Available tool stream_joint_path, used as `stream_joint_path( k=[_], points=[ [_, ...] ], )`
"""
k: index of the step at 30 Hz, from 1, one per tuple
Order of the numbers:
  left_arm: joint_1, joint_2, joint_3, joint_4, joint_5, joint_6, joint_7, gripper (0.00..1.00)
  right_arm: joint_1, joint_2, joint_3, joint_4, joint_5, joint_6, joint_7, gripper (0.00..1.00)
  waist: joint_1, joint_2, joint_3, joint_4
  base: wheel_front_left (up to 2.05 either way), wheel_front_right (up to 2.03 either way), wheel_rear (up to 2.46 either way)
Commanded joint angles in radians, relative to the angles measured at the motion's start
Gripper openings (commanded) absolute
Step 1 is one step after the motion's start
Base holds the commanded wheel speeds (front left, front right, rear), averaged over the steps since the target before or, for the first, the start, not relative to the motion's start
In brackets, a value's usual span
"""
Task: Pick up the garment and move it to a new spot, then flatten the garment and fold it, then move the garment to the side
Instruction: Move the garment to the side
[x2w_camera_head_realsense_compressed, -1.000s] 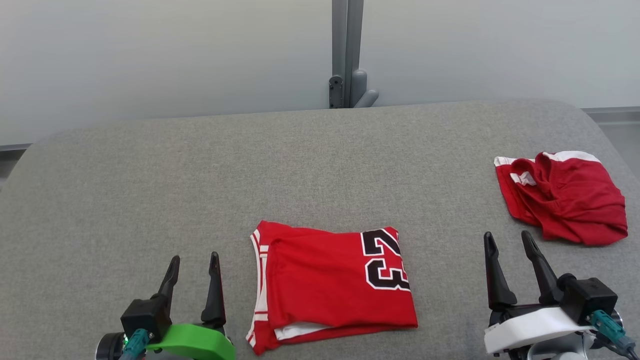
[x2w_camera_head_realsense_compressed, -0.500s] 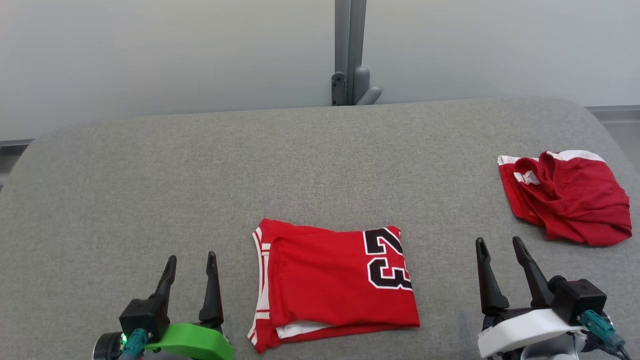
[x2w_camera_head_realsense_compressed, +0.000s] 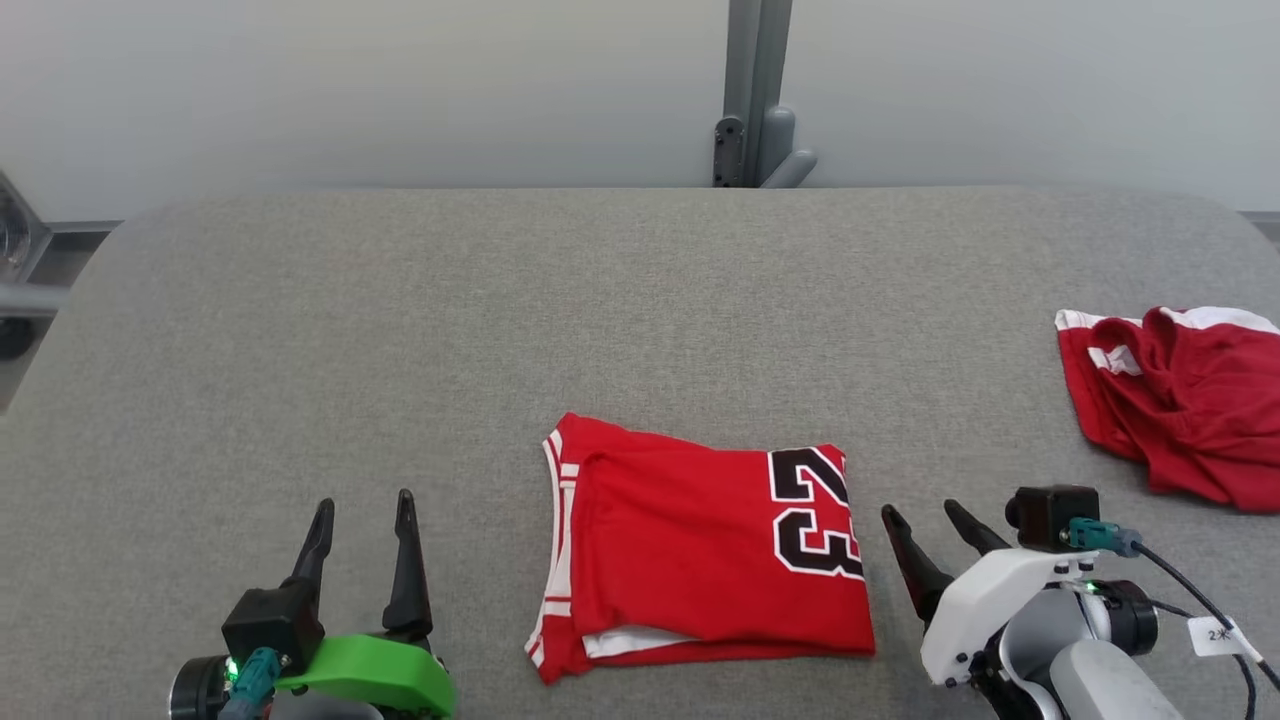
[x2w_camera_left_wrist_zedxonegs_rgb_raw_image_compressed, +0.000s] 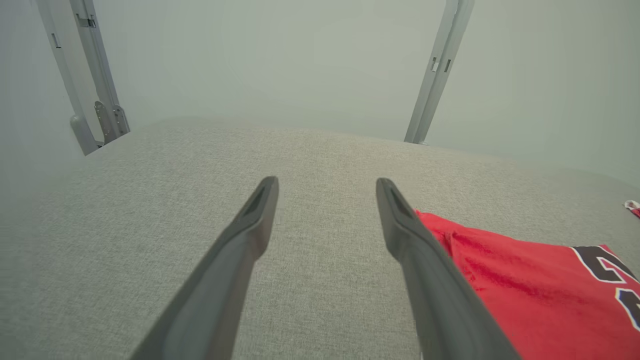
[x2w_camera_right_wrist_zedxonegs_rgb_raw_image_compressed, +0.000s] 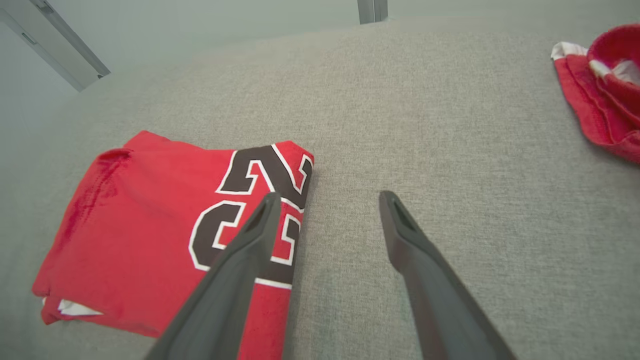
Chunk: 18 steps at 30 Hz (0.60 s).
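surface (x2w_camera_head_realsense_compressed: 640, 300): grey cloth cover; wide bare stretch toward 9 and 12 o'clock.
jersey (x2w_camera_head_realsense_compressed: 700, 550): red, "23" on top, folded to a flat rectangle at 6 o'clock on the surface; white hem peeks out at its near edge.
heap (x2w_camera_head_realsense_compressed: 1180, 410): second red garment, crumpled, at 3 o'clock, well apart from the jersey.
right tool (x2w_camera_head_realsense_compressed: 918, 509): jaws wide, empty, just beside the jersey's 3 o'clock edge; contact cannot be told.
left tool (x2w_camera_head_realsense_compressed: 365, 500): jaws wide, empty, at the jersey's 9 o'clock, apart from it.
step (judged): fold looks done; moving it aside remains.
method: pinch all layers at both side edges, low; lift level and together; head toward 9 o'clock, away from the heap.
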Motion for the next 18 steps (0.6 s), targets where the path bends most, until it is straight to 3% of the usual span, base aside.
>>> stream_joint_path(
  k=[1,18],
  points=[
    [-0.016,0.000,0.005,-0.002,0.007,0.001,0.000,1.00,-0.022,-0.010,0.009,0.013,0.024,0.000,0.010,1.00,0.0000,0.0000,0.026,0.032,0.00,0.00,0.00],
    [-0.051,-0.019,0.031,-0.002,0.027,-0.017,0.000,1.00,-0.190,-0.100,0.198,0.240,0.385,0.000,0.167,1.00,0.0000,0.0000,0.112,0.131,0.00,0.00,0.00]
  ],
)
